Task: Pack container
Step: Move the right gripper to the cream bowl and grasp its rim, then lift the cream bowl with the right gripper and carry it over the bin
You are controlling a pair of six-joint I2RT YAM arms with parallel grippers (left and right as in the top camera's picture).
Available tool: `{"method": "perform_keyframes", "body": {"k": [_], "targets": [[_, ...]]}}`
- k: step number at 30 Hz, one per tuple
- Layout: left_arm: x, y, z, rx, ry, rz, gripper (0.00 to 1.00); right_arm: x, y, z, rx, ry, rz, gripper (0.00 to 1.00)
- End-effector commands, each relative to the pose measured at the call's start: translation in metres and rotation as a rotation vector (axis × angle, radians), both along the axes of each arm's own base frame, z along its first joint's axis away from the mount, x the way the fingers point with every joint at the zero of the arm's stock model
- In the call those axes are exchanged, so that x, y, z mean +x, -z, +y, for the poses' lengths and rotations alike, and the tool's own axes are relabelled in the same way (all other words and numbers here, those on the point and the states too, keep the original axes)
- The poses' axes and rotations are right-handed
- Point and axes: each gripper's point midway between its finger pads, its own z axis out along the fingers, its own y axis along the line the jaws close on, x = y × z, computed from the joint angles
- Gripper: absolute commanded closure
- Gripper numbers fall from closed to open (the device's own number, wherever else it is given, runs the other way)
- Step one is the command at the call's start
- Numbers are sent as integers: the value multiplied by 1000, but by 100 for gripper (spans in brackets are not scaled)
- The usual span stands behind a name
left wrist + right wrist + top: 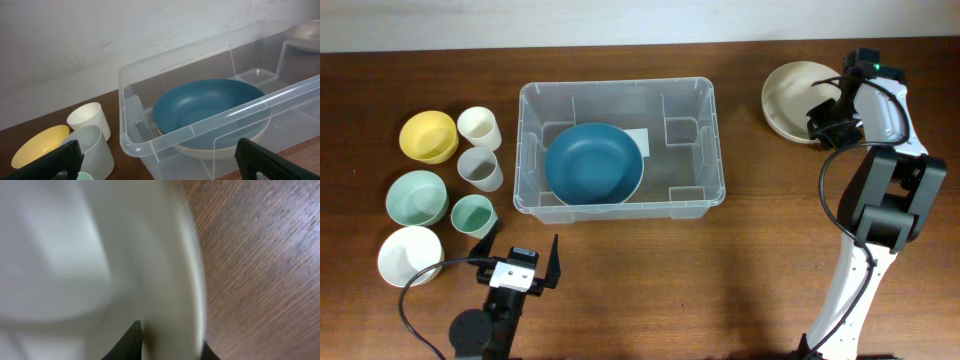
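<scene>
The clear plastic container stands at the table's middle, with a white label on its base. A blue bowl lies inside it, on what looks like a pale bowl. The left wrist view shows the container's near rim and the blue bowl. My left gripper is open and empty in front of the container. My right gripper is closing on the rim of a cream bowl at the back right. In the blurred right wrist view its fingers straddle that rim.
Left of the container stand a yellow bowl, a white cup, a translucent cup, a green bowl, a green cup and a white bowl. Moulded ribs divide the container's right end.
</scene>
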Motion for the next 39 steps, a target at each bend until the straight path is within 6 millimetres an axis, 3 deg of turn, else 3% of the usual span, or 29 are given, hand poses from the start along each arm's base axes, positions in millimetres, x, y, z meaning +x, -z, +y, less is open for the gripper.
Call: {"method": "perform_keyframes", "body": {"k": [1,3,4,5,10,14,17,20,21,22,24,25,27,30,33,36,39], "targets": [[0,1,2,12,-8,1,0,-18,19,-9,-22,16,66,79],[0,1,2,12,-8,1,1,-22,23,-10,-20,21,74,84],[0,1,2,12,-8,1,0,-23,23,-12,-19,26,76,93],[0,1,2,12,-8,1,1,-23,23,-14,-18,29,76,95],[0,1,2,12,-8,0,1,-26,22,-21,31,38,64,96],[0,1,2,12,-8,1,1,-17,15,-21,122,-34,-8,96],[0,1,2,12,-8,0,1,6,-21,-17,247,-149,-182,96],[0,1,2,12,-8,0,1,28,-85,-6,365,-219,-395,96],[0,1,2,12,-8,1,1,31,-101,-4,384,-235,-440,96],[0,1,2,12,-8,1,1,36,-132,5,413,-279,-524,96],[0,1,2,12,-8,0,1,38,-167,14,429,-329,-605,96],[0,1,2,12,-8,1,1,37,-193,23,433,-370,-658,96],[0,1,2,12,-8,0,1,34,-225,37,445,-420,-724,96],[0,1,2,12,-8,1,0,18,-286,77,486,-538,-842,96],[0,1,2,12,-8,1,1,0,-321,120,475,-645,-875,96],[0,1,2,12,-8,1,1,-19,-338,173,442,-770,-861,96],[0,1,2,12,-8,0,1,-30,-325,227,337,-869,-759,96]]}}
